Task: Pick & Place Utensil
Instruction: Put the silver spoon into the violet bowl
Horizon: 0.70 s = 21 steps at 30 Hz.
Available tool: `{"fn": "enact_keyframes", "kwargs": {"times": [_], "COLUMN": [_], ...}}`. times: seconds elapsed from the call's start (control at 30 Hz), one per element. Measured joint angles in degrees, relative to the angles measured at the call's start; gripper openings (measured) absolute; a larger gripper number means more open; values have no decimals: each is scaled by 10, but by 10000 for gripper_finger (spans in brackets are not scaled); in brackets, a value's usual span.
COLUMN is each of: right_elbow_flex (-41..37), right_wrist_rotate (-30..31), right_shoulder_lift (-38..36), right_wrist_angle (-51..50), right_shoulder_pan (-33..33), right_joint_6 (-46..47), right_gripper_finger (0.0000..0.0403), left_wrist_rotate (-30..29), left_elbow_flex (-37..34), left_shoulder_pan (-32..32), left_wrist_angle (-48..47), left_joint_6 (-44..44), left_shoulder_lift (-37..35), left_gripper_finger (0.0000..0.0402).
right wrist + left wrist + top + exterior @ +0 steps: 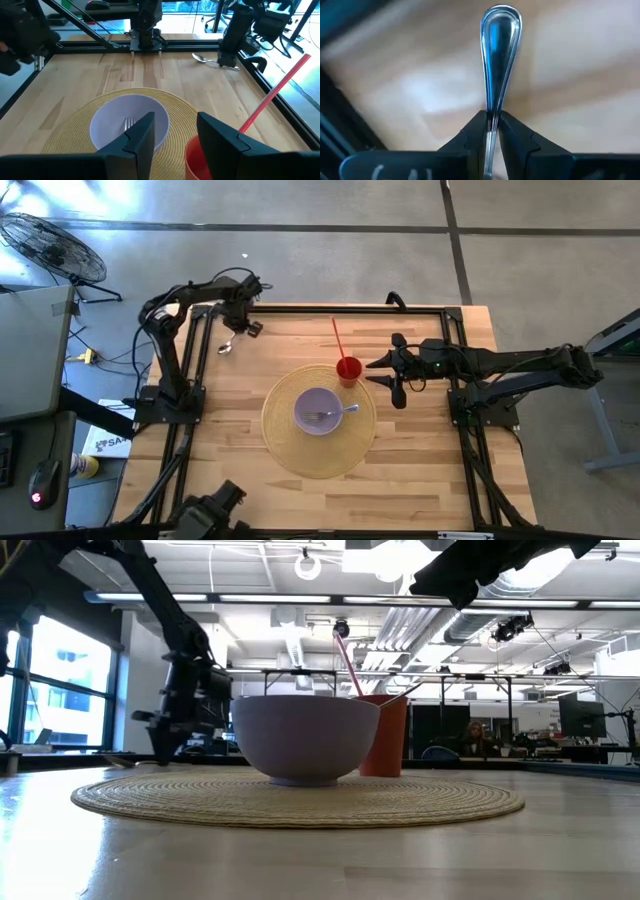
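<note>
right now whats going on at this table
The left gripper is shut on the handle of a spoon held just above the wood near the table's far left corner. A purple bowl with a fork in it sits on the round woven placemat, beside a red cup with a straw. The right gripper hangs open next to the cup.

Overhead and table-level views share the bowl [318,412]

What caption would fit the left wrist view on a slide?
Left gripper shut on a spoon handle above the wooden table.
</note>
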Motion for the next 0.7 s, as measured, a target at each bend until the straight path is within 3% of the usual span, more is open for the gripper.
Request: {"fn": "enact_keyframes", "kwargs": {"times": [0.17, 0.5, 0.63, 0.7], "right_elbow_flex": [0, 0, 0, 0], "right_wrist_rotate": [0, 0, 0, 0], "right_shoulder_lift": [0, 0, 0, 0], "right_wrist_angle": [0, 0, 0, 0], "right_shoulder_pan": [0, 0, 0, 0], "right_joint_6": [0, 15, 15, 15], "right_gripper_finger": [139, 139, 139, 139], "left_wrist_rotate": [-6, -78, -71, -31], "left_elbow_flex": [-16, -58, -60, -61], "left_shoulder_pan": [-56, -168, -198, -211], "left_wrist_angle": [-9, 41, 51, 59], "left_joint_6": [0, -9, -9, -10], "left_shoulder_lift": [-2, -7, -27, -43], "left_gripper_finger": [39, 33, 33, 32]}}
